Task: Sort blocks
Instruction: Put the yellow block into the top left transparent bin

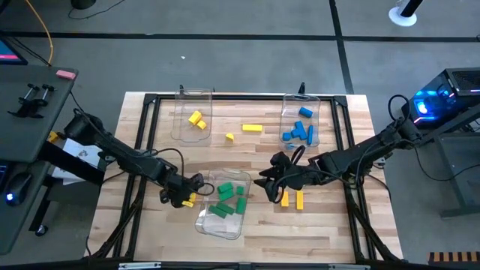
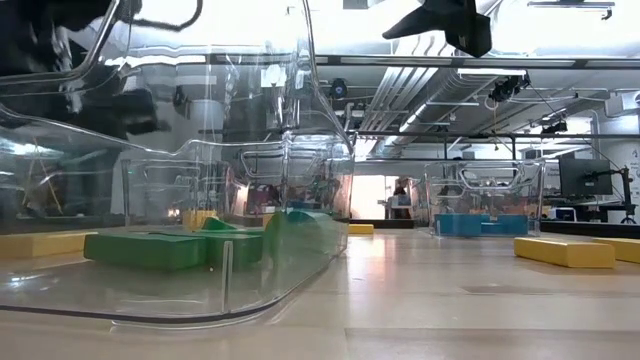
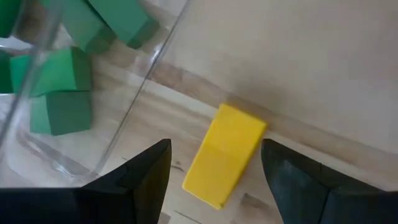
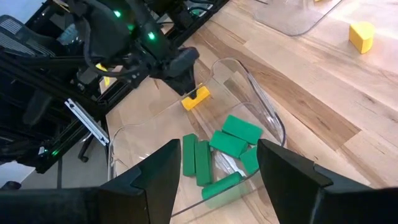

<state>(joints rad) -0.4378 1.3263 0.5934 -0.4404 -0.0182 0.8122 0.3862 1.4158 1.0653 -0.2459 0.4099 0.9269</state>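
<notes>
A yellow block [image 3: 225, 157] lies flat on the table just left of the clear bin [image 1: 225, 217] that holds several green blocks [image 1: 226, 201]. My left gripper [image 3: 216, 147] is open and low over this block, one finger on each side of it; I see no touch. It also shows in the high view [image 1: 184, 196]. My right gripper [image 1: 267, 180] is open and empty, above the table right of the green bin. Two yellow blocks [image 1: 292, 199] lie on the table just near of it.
A clear bin with yellow blocks [image 1: 196, 119] stands at the far left. A clear bin with blue blocks [image 1: 300, 129] stands at the far right. Two loose yellow blocks [image 1: 251, 128] [image 1: 229, 136] lie between them. The green bin's wall [image 3: 134, 106] stands close beside my left finger.
</notes>
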